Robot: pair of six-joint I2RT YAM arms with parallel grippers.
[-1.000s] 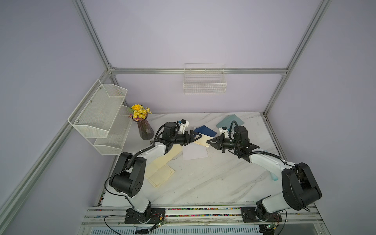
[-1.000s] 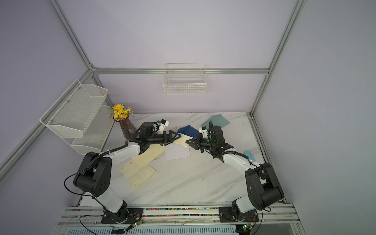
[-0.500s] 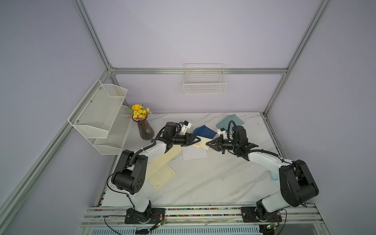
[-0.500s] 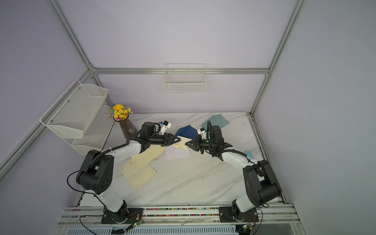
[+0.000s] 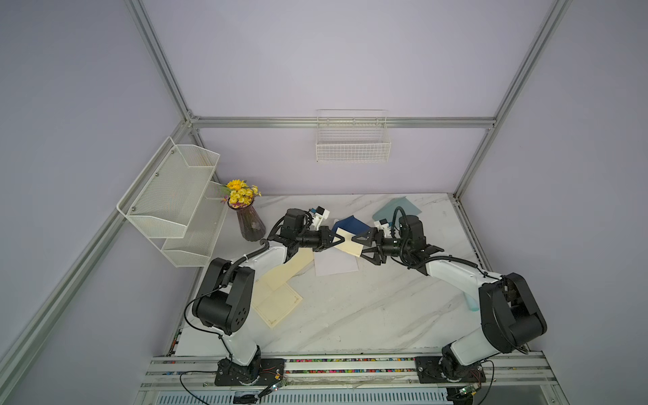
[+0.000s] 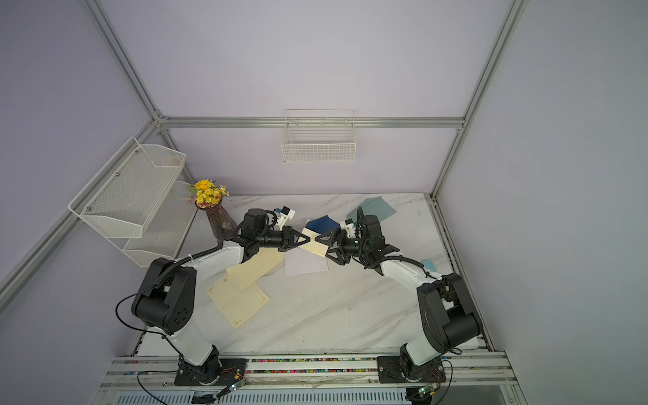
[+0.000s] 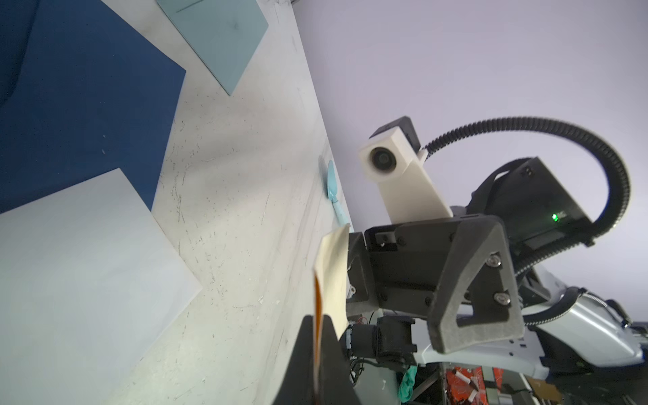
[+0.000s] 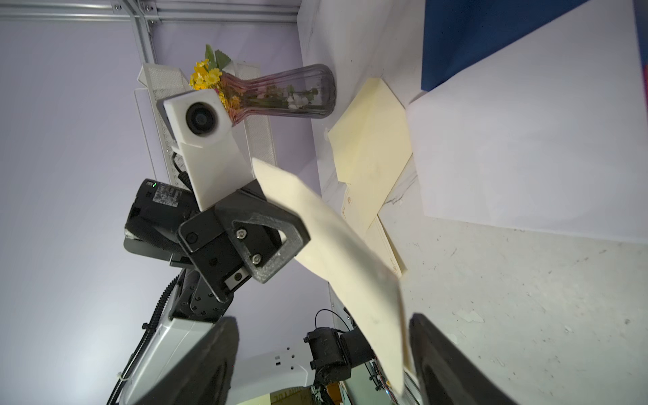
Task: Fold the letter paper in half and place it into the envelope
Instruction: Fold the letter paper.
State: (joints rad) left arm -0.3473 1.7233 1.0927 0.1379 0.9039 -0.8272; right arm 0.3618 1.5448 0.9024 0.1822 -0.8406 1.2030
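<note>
Marble table (image 5: 368, 315) filled the cell floor, and its near half, between the two arm bases, was bare but for a cream sheet at the left in both top views, so that was where the open room was. Mesh shelf (image 5: 171, 203) hung over the left edge and a wire basket (image 5: 352, 140) sat up on the back wall, well clear of everything.

Paper crowded the back half. A cream envelope (image 5: 280, 270) lay slanted under the left arm, overlapping a bordered cream sheet (image 5: 277, 308). A white sheet (image 5: 335, 264) lay flat in the middle with a navy sheet (image 5: 350, 223) behind it, and a teal sheet (image 5: 396, 208) was off near the back right corner. A vase of yellow flowers (image 5: 250, 224) stood back left, near the left arm's wrist.

The grippers met nose to nose above the white and navy sheets. The left gripper (image 5: 342, 240) was clamped tight on the folded letter paper (image 5: 350, 247), biting its short left end and holding it off the table. The right gripper (image 8: 322, 368) had its jaws spread wide with the paper's end between them, and I couldn't tell if either pad touched it.

The paper's long axis slanted from the navy sheet at the back toward the front over the white sheet. From the left wrist it showed almost edge-on (image 7: 331, 277), so it was tilted up, not flat.

A small light blue thing (image 5: 470, 305) lay by the right edge
</note>
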